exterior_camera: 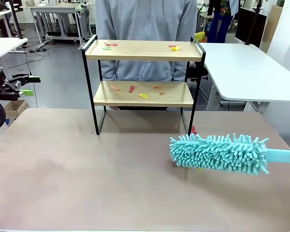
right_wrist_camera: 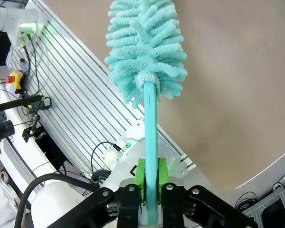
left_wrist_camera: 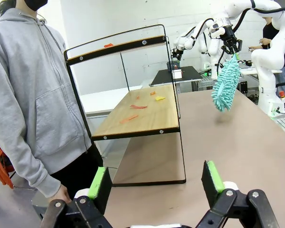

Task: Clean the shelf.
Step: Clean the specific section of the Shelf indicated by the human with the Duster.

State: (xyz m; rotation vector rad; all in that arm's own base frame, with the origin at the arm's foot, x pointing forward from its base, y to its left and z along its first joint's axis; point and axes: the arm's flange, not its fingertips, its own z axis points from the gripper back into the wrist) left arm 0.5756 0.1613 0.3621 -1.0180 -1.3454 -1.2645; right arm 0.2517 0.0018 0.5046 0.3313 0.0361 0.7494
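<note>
Right claw (right_wrist_camera: 151, 176) clamps duster (right_wrist_camera: 147, 47) (shelf (exterior_camera: 140, 50) littered).

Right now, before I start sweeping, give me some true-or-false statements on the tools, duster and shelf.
1. The right tool is shut on the handle of the duster. True.
2. The left tool holds a cloth. False: it is open and empty.
3. Both boards of the shelf are clean. False: paper scraps lie on both.
4. The duster touches the shelf. False: it is apart from it, over the table.
5. A person stands behind the shelf. True.
</note>
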